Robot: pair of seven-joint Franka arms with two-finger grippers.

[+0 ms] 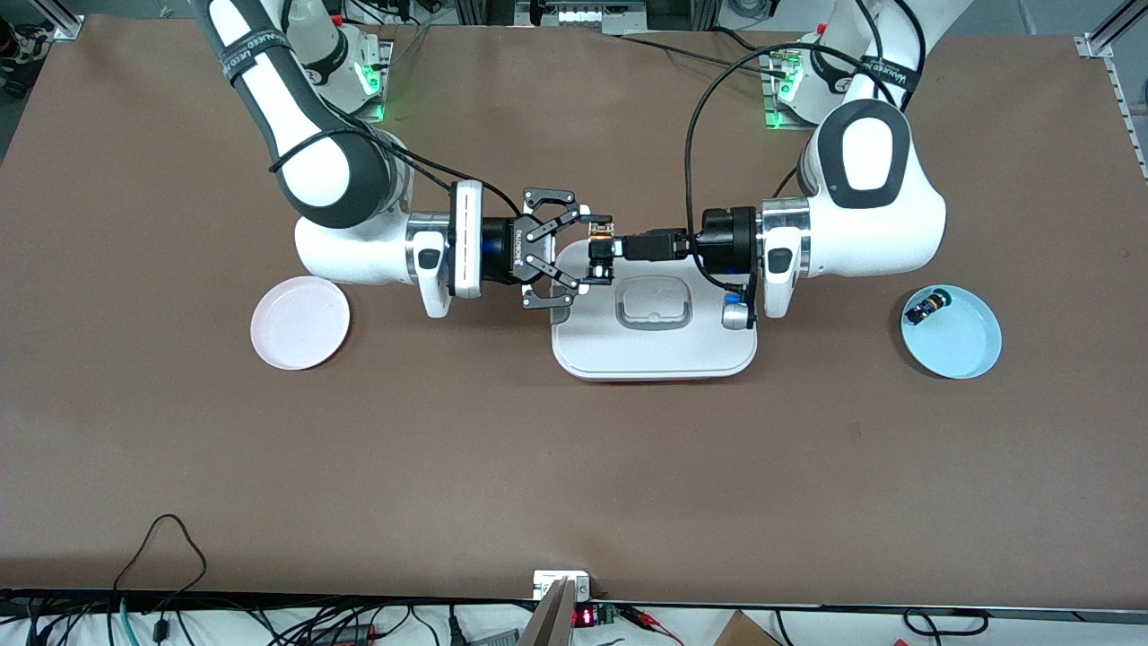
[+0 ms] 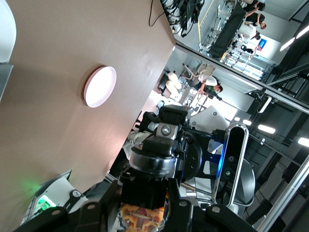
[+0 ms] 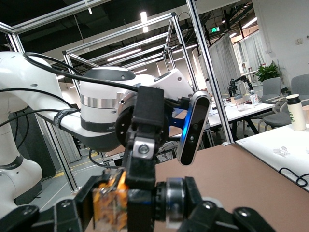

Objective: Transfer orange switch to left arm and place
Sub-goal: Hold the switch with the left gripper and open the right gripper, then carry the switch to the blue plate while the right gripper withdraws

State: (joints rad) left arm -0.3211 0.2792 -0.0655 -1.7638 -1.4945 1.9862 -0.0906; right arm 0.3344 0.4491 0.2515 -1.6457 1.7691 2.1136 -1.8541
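Both grippers were met in the air over the end of the box [image 1: 653,345] that lay toward the right arm. The left gripper [image 1: 603,258] was seen clamped shut on the orange switch [image 1: 600,235], its fingers pressed against the small part. The right gripper [image 1: 583,253] was placed around the same switch with its jaws partly spread, and it could not be told whether its fingertips touched the part. In the right wrist view the orange switch [image 3: 110,200] was shown between the fingers, next to the black body of the left gripper [image 3: 140,193]. In the left wrist view the orange body [image 2: 142,215] was seen just beside the dark jaws.

The box was set on the table at the middle. A pink plate [image 1: 300,322] was placed toward the right arm's end. A blue plate [image 1: 961,345] was placed toward the left arm's end, and a small black switch [image 1: 926,309] was lying in it.
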